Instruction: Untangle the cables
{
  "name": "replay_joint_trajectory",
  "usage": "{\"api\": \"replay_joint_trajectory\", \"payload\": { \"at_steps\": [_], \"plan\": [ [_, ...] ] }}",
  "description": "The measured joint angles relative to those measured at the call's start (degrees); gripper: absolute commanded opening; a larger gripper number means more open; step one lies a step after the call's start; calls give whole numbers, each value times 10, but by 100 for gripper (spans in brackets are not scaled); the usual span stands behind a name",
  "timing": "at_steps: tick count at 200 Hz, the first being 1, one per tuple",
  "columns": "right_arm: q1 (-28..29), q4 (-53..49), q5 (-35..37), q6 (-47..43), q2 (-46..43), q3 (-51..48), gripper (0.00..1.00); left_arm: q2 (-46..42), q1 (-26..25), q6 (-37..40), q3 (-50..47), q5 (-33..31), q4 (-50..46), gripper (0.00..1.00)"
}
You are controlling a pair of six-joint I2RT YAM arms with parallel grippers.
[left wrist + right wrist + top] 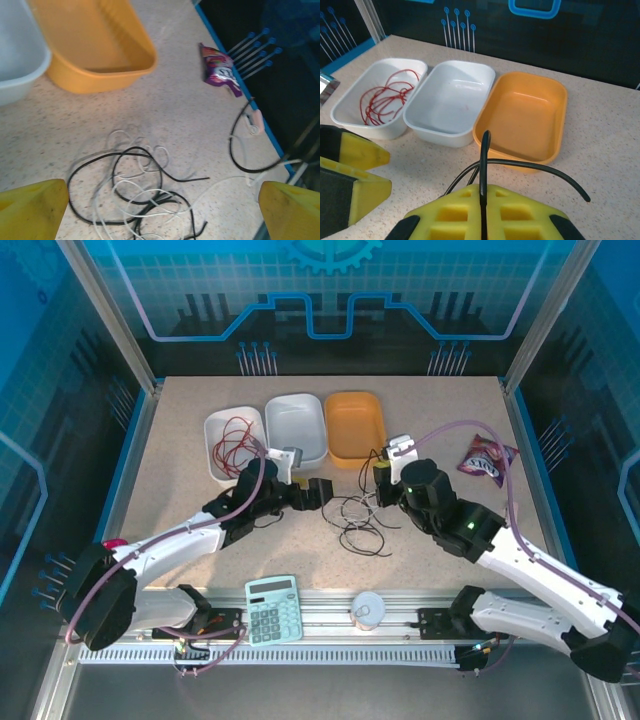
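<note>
The right gripper has its ribbed yellow foam pads pressed together on a thin black cable. The cable runs up the seam between the pads and stands above the tips, while a black strand arcs off to the right behind it; where the ends lead is cut off by the foam. From above, that arm stretches in from the near right corner, wrist bent down just in front of the orange tray. The left gripper reaches in from the near left, low and nearly level, its yellow fingers spread wide and gripping nothing. Between them and on their near side lies the tangle on the speckled beige tabletop: glossy black loops woven through a pale white cable. That pale strand is faint and blurred, so the crossings are hard to follow. A further black loop hangs from the right gripper, and near the blue table edge lies a small pinkish piece too blurred to identify. The red cable is coiled inside the left white tray, which sits against the middle white tray; all three trays are smooth, round-cornered plastic. A crinkled purple snack packet lies by the right edge. A calculator and a small round white object rest on the metal rail at the near edge.
</note>
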Motion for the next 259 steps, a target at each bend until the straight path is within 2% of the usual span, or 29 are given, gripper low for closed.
{"api": "replay_joint_trajectory", "payload": {
  "at_steps": [33,77,92,120,139,159,180,191,214,231,259],
  "plan": [
    [-4,25,-21,2,-2,-5,10,-1,-2,18,3,68,42,82],
    [-7,38,-56,13,14,-5,10,27,-17,53,49,121,69,58],
    [-7,40,-67,18,17,-5,10,45,-18,59,66,128,71,53],
    [-7,44,-81,28,20,-5,10,77,-21,64,87,136,73,52],
    [-8,46,-89,33,20,-5,10,97,-24,65,95,138,72,45],
    [-8,49,-95,38,21,-5,10,113,-27,64,102,138,73,33],
    [-11,49,-103,43,25,-5,12,126,-27,61,109,136,73,10],
    [-14,49,-106,45,26,-5,16,129,-28,64,112,135,72,0],
    [-20,49,-111,57,25,-9,32,129,-28,61,118,126,72,0],
    [-29,47,-115,62,24,-22,48,128,-28,60,119,111,68,0],
    [-47,34,-127,79,23,-47,49,110,-28,59,119,86,45,0]
  ]
}}
